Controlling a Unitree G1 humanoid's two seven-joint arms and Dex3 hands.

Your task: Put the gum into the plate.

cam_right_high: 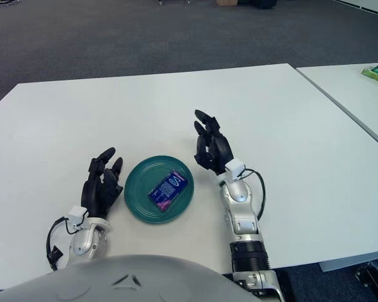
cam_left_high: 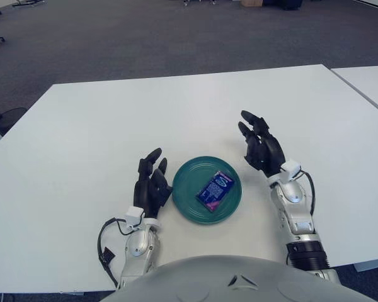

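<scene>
Gum: the small blue pack of gum [cam_left_high: 215, 189] lies flat inside the green plate [cam_left_high: 188, 200], a little right of its middle.
Plate: it sits on the white table [cam_left_high: 82, 138], between the two hands.
Right hand: the right hand [cam_left_high: 262, 149] is raised just right of the plate, fingers spread, holding nothing.
Left hand: the left hand [cam_left_high: 151, 186] shows just left of the plate, fingers loosely open, empty.
Handling: the pack looks light, thin and fairly stiff, with a smooth wrapper that may slip; its long edges seem the best place to pinch.
Progress: the task looks done.
</scene>
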